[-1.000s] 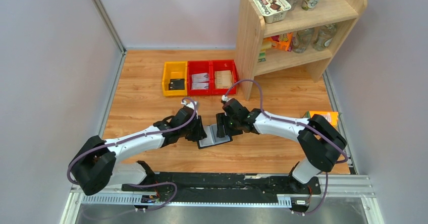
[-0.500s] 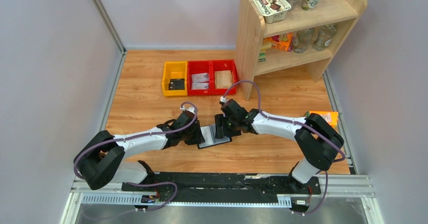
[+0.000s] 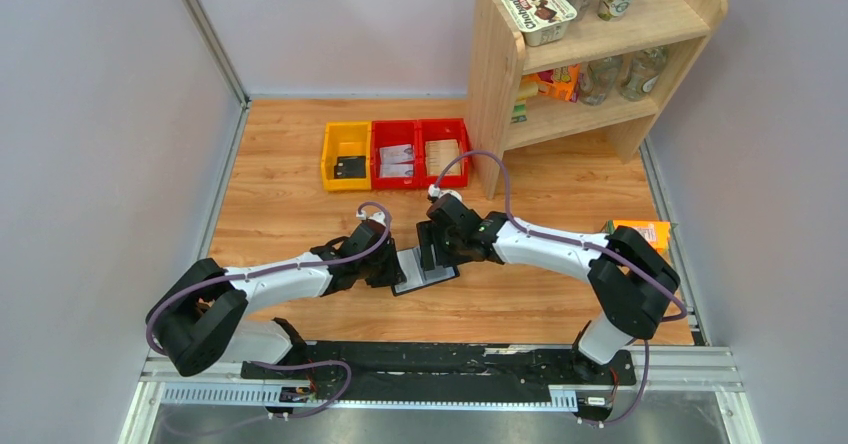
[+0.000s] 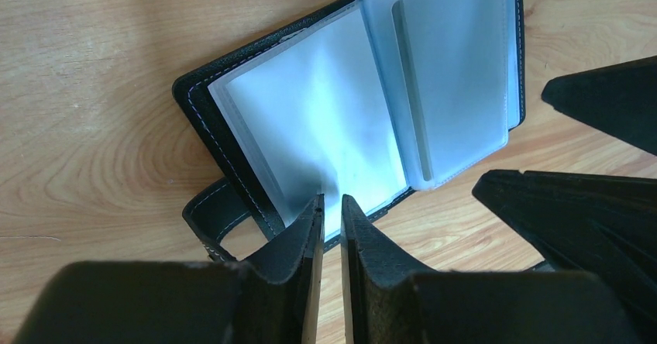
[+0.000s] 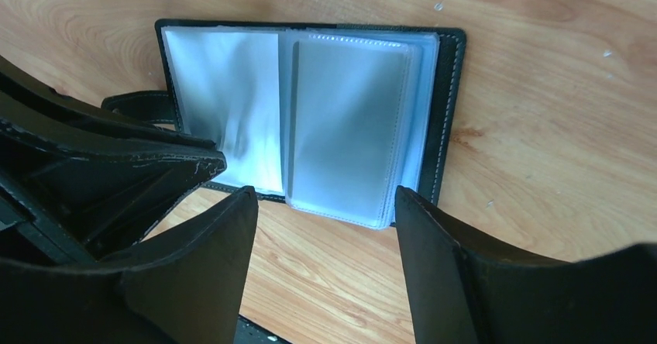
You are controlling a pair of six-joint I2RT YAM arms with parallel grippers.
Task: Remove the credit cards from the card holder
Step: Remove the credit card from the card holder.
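Holder (image 3: 425, 272) found lying open, face up, on table (image 3: 290, 214), mid-front, between both grippers. Clear sleeves (image 4: 449, 73) fanned across both halves; contents can't be told through frosted plastic. Strap tab (image 4: 208, 218) seen projecting from L half.

L gripper (image 4: 331, 204): jaws nearly closed, thin gap only, tips set at near edge of L sleeve page. Whether sleeve edge is pinched can't be told.

R gripper (image 5: 324, 197): jaws spread wide, nothing held, positioned over near edge of R sleeve stack, one finger to either side.

L & R fingers noted close together, not seen touching.
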